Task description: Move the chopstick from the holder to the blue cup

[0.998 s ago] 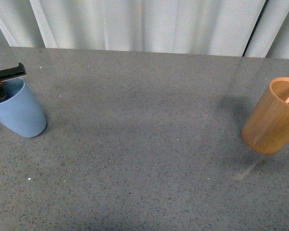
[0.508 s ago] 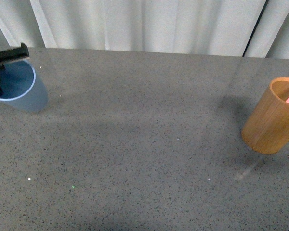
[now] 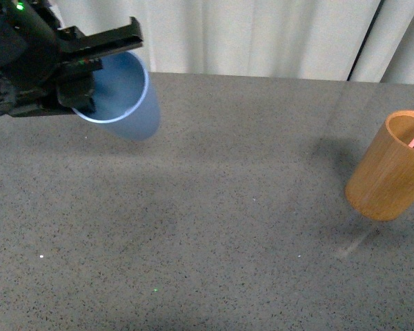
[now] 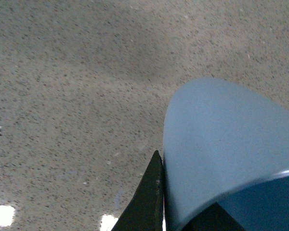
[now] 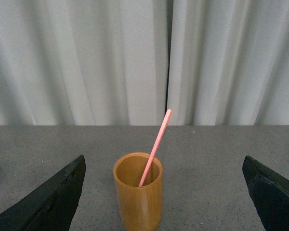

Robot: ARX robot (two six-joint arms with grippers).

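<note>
The slim, straight salmon-pink chopstick [image 5: 154, 149] is leaning inside the grainy wooden cylindrical holder [image 5: 137, 207] standing on the speckled grey counter [image 3: 228, 207], our right gripper [image 5: 163, 160] is hanging wide open before it, and our left gripper [image 3: 96, 72] is clamping the rim of the smooth, tapered blue cup [image 3: 127, 107], holding it tilted above the counter.

Grey speckled table [image 3: 228, 227] before white curtains [image 3: 262, 34]

Front view, high and angled down across the table [image 3: 228, 227], shares the holder [image 3: 388, 172] with the level right wrist view facing the curtain [image 5: 111, 57], and the cup [image 3: 134, 121] with the close, downward left wrist view.
</note>
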